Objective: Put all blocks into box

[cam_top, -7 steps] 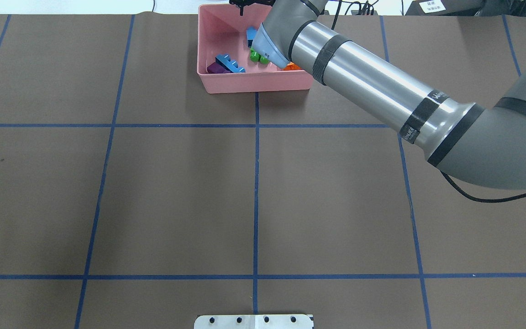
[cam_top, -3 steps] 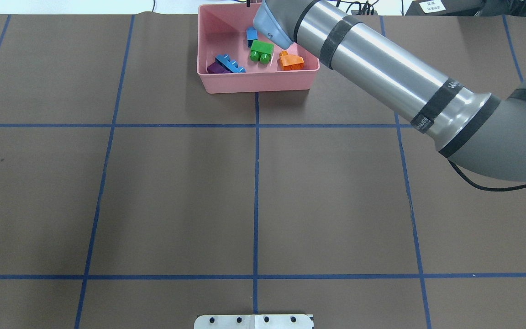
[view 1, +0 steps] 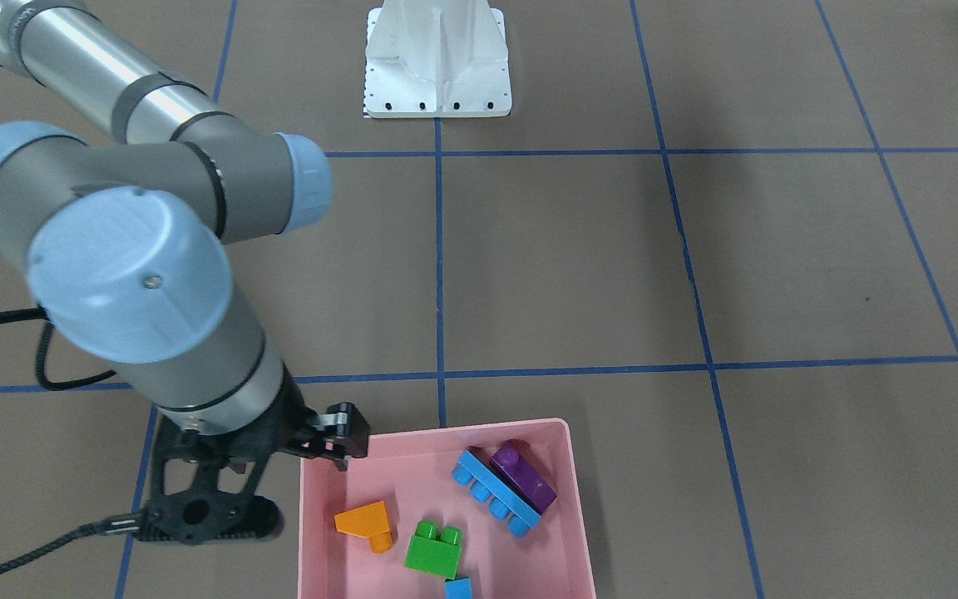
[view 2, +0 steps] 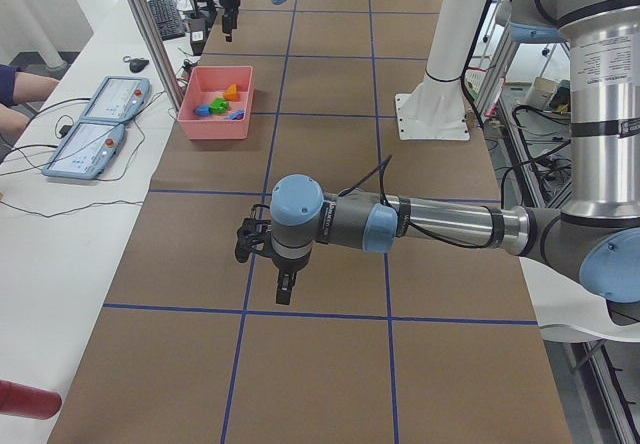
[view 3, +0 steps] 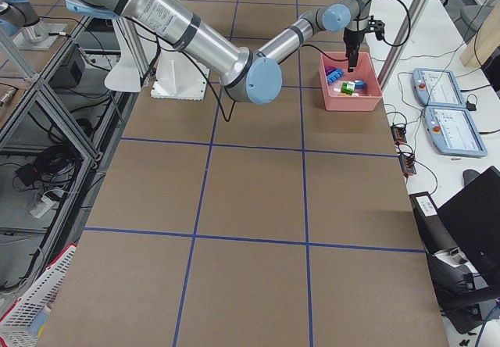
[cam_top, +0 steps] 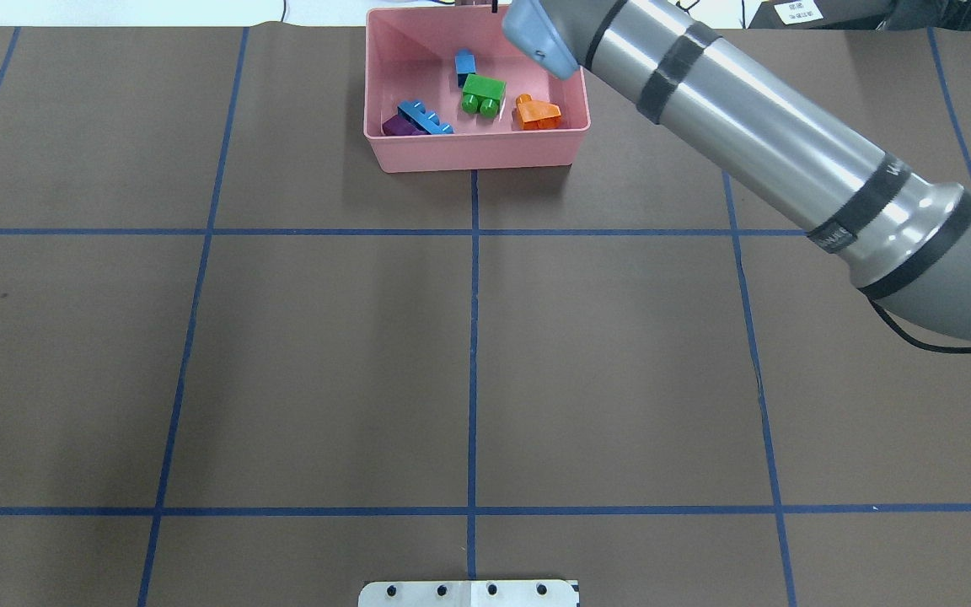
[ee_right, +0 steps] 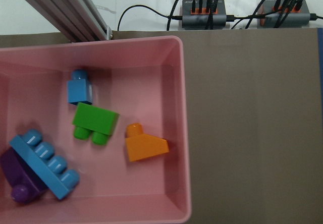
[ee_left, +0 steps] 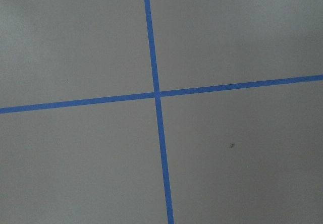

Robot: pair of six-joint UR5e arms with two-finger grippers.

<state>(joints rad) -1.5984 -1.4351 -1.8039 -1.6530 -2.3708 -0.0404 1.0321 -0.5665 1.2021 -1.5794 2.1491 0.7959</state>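
Observation:
The pink box (cam_top: pixel 473 156) stands at the table's far edge. Inside it lie the orange sloped block (cam_top: pixel 536 112), the green two-stud block (cam_top: pixel 483 91), the small blue block (cam_top: pixel 464 66), the long blue block (cam_top: pixel 425 118) and the purple block (cam_top: pixel 399 126) tucked under it. They also show in the right wrist view, the orange block (ee_right: pixel 145 146) nearest the box wall (ee_right: pixel 185 133). My right gripper (view 1: pixel 204 520) hangs empty, jaws spread, above the box's corner on my right side. My left gripper (view 2: pixel 285 289) hovers over bare table far from the box; I cannot tell whether its jaws are open or closed.
The white metal base (view 1: pixel 437 62) stands at my side of the table. Cable boxes (ee_right: pixel 204 17) and an aluminium post (ee_right: pixel 65 9) lie just beyond the box. Control pendants (view 2: pixel 100 124) sit on the side bench. My left arm (view 2: pixel 420 226) stretches high over the table.
My right arm has swung to the right, off the box, uncovering the green and orange blocks. The blocks have not moved.

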